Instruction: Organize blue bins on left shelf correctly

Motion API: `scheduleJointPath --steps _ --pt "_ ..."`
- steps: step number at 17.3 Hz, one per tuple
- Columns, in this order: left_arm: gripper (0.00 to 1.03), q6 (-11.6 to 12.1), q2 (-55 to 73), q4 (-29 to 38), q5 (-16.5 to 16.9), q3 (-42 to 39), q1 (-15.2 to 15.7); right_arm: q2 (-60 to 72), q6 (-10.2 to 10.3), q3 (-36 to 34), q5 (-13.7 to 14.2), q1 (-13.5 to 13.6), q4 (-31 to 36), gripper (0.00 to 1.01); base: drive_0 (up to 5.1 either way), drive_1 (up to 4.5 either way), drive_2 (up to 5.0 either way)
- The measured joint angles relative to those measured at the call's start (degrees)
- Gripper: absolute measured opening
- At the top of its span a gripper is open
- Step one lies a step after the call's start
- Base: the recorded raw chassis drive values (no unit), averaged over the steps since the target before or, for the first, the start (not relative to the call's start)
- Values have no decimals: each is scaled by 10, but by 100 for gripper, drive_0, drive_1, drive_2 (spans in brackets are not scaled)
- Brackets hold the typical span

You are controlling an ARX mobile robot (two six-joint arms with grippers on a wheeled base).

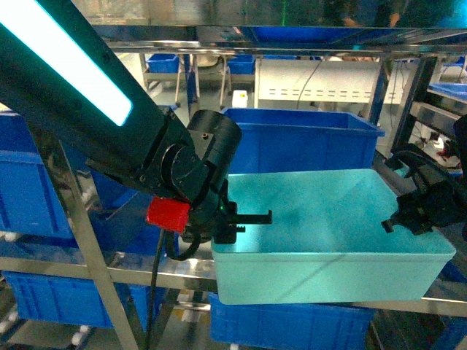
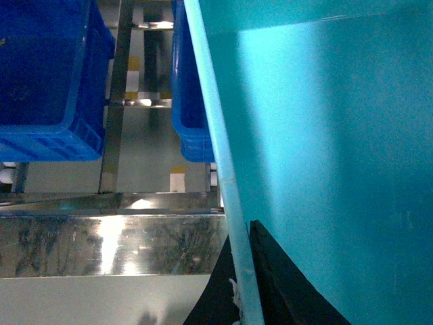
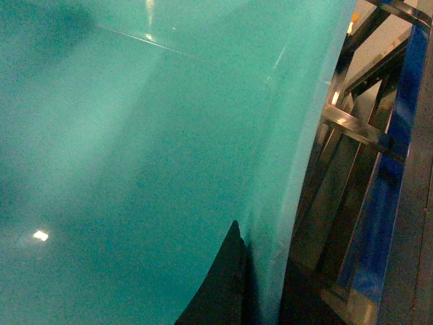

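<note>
Left gripper [image 1: 244,219] and right gripper [image 1: 405,215] jaws each clamp the turquoise bin [image 1: 328,248] rim; uneven pull could tip it off the left shelf [image 1: 109,270].

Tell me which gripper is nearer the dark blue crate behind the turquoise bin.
Left. The left gripper clamps the turquoise bin's left rim, just below the dark blue crate; the right gripper grips the opposite rim, farther from it.

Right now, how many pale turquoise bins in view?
1. The turquoise bin sits at the shelf's front edge, left claw on its left rim, right claw on its right rim. Others may be hidden behind the dark blue crates.
</note>
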Motion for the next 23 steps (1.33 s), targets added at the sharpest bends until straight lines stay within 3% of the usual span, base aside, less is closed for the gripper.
scheduleJointPath --steps 3,8,20,23 --pt "2 12 15 -7 -3 26 4 16 1 18 -2 0 -6 3 0 0 0" --pt "2 25 18 26 -2 36 14 18 22 29 -4 4 28 3 0 0 0" --pt "2 30 19 25 -2 38 14 18 27 26 -4 4 30 3 0 0 0" --pt "2 26 35 3 9 57 12 25 18 40 -6 4 -7 3 0 0 0"
